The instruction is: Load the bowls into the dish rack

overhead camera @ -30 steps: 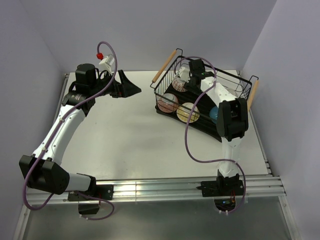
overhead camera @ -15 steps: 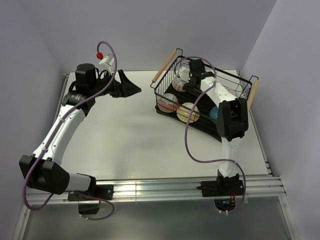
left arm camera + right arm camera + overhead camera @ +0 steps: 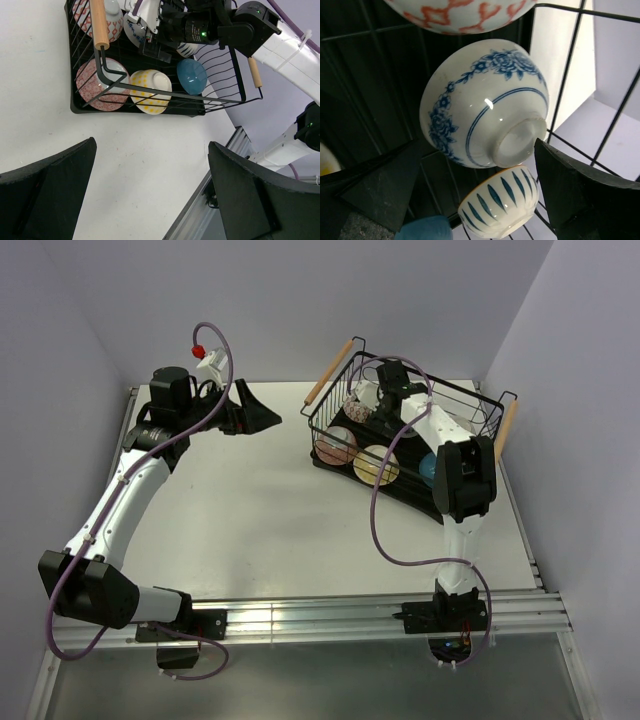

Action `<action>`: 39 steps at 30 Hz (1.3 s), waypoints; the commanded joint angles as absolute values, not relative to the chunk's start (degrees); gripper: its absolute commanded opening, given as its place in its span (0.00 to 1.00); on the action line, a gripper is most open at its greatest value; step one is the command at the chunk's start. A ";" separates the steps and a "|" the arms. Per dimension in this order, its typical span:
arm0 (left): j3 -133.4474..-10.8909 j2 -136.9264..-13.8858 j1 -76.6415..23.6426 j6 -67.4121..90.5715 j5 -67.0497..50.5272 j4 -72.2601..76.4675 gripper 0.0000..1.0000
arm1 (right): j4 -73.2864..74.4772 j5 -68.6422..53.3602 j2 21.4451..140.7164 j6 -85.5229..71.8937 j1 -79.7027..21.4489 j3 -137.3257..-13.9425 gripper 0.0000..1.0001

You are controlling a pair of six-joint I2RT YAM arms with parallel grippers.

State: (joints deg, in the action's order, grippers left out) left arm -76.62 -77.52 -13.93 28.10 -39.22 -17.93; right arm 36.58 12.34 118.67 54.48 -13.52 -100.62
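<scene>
The dish rack (image 3: pixel 470 400), a black wire basket with two wooden handles, stands at the back right. It holds several bowls on their sides: a red-patterned one (image 3: pixel 336 445), a yellow one (image 3: pixel 376 465) and a blue one (image 3: pixel 430 468). My right gripper (image 3: pixel 378 405) is inside the rack, open. In the right wrist view its jaws (image 3: pixel 480 187) stand wide on either side of a white bowl with blue flowers (image 3: pixel 480 105), not touching it. A blue-striped bowl (image 3: pixel 500 202) lies beside it. My left gripper (image 3: pixel 262 418) is open and empty above the table, left of the rack.
The left wrist view shows the rack (image 3: pixel 80 107) with a wooden handle (image 3: pixel 99 22) over its near edge, and the table's metal rail (image 3: pixel 220 175) at the lower right. Purple walls close in behind and on both sides.
The right wrist has shifted very slightly inside the rack. The left arm has not moved.
</scene>
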 commanded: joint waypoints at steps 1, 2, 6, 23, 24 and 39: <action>-77.96 -77.43 -13.62 27.42 -40.43 -16.70 1.00 | 39.72 10.55 117.25 53.88 -13.98 -104.41 1.00; -78.05 -77.34 -13.62 27.42 -40.52 -16.61 1.00 | 40.07 10.20 117.07 53.35 -13.97 -104.94 1.00; -79.01 -77.61 -13.54 27.25 -39.82 -18.01 1.00 | 42.53 7.39 115.93 51.16 -13.89 -109.06 1.00; -95.70 -84.72 -13.36 12.66 -27.42 -40.33 0.99 | 58.00 -9.13 99.77 30.43 -9.76 -125.33 1.00; -95.80 -84.90 -13.27 12.05 -26.73 -40.78 0.99 | 58.36 -10.27 97.41 28.93 -8.97 -125.16 1.00; -82.10 -75.42 -13.18 6.68 -20.66 -39.20 0.99 | 49.40 -28.73 63.83 5.72 -6.94 -84.16 1.00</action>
